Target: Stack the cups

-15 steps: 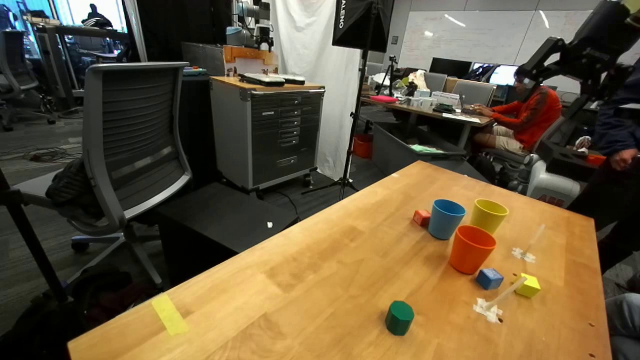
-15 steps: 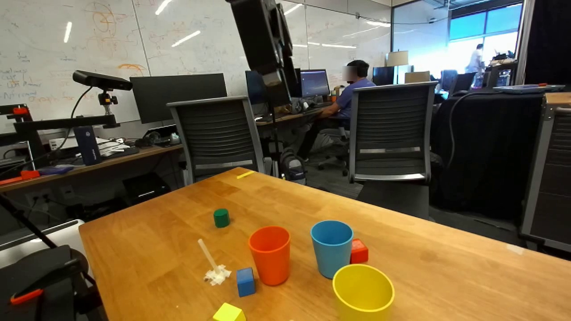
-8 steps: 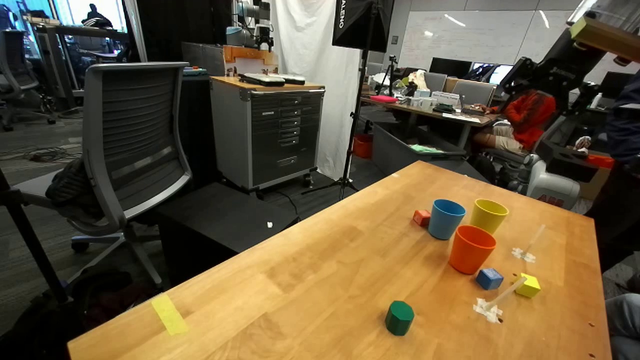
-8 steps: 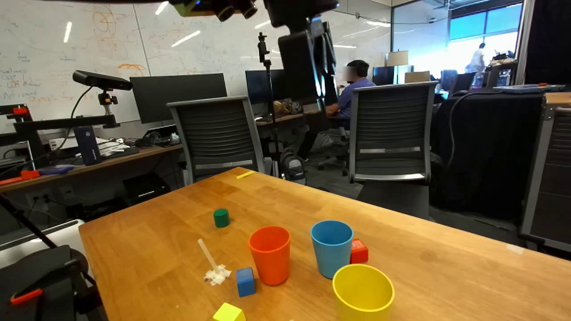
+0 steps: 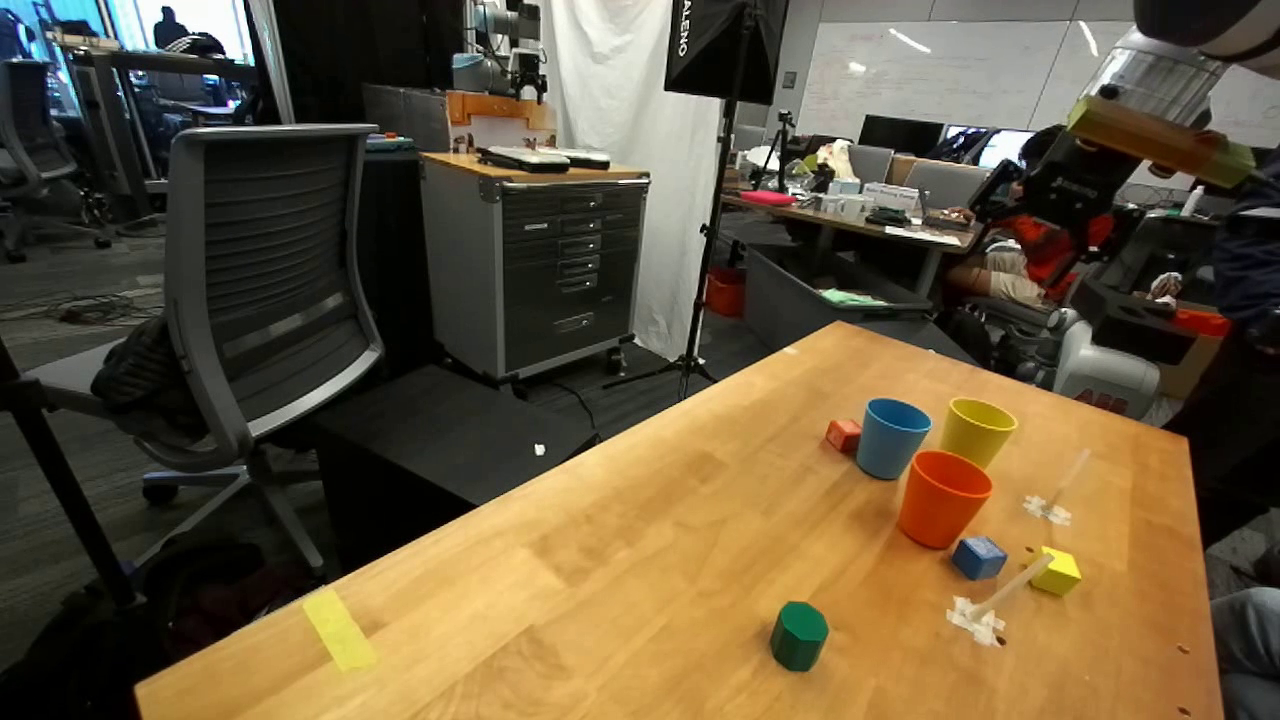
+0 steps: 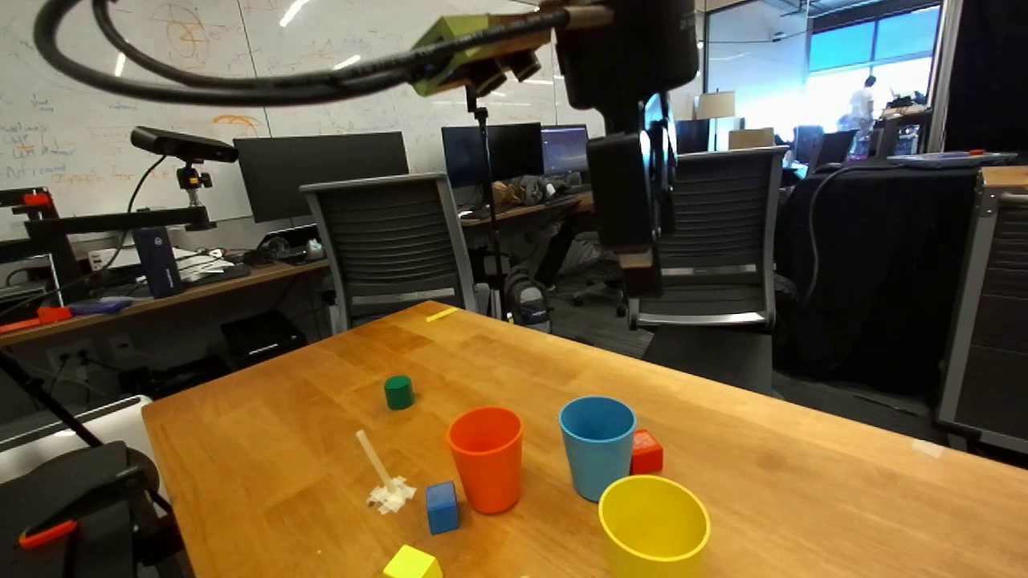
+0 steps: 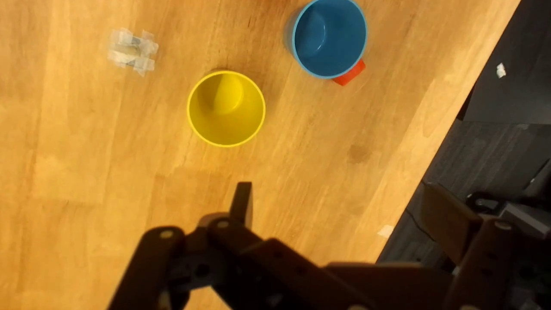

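- Evidently, the stacking has not yet been started: the yellow cup (image 7: 227,110), the blue cup (image 7: 330,38) and the orange cup (image 5: 942,508) are all found standing upright, mouths up, on the table (image 5: 600,560), near one another but apart, with none nested in another.
- The jaws of the gripper (image 7: 344,206) are spread wide and nothing is held between them; no cup is touched.
- The step in hand may be judged to be the approach to a first cup. Which cup is meant cannot be told, though the yellow cup is placed nearest to the jaws in the wrist view.
- For the next move, the jaws would need to be brought over the chosen cup, lined up with its rim and lowered without tipping it. If the blue cup is chosen, care would be called for around the red block (image 7: 351,73) just beside it; whether the two touch cannot be told.
- From the wrist, the insides of the yellow and blue cups are seen from above, and the gap between them is made plain. The orange cup is not clearly shown there.
- In both exterior views, the orange cup is shown whole, and the green block (image 5: 799,637) and blue block (image 5: 979,558), absent from the wrist view, are included.
- The yellow cup (image 5: 978,432) is partly covered by the orange cup in an exterior view, yet is seen unobstructed from the wrist.
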`<state>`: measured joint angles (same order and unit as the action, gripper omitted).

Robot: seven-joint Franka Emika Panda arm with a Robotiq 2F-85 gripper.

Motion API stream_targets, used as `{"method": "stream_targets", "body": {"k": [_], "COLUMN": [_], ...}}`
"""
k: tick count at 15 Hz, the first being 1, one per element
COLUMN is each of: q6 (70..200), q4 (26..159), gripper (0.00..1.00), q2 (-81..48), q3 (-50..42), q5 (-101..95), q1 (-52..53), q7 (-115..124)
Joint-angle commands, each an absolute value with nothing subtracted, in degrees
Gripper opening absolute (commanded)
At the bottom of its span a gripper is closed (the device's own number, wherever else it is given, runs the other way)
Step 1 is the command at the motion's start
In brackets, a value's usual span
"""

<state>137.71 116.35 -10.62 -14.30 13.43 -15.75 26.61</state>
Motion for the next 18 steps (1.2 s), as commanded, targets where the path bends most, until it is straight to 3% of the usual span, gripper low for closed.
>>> {"method": "stream_targets", "body": {"k": [1, 18], "q6": [139.00, 146.12], "q4": [112.61, 112.93], "gripper": [1.00, 1.00], "q2": [-15.09, -24.99], "q3": [-15.00, -15.89], "q5": [14.80, 12.22], "q1": [-15.62, -14.35], "q7": [27.66, 28.12]}}
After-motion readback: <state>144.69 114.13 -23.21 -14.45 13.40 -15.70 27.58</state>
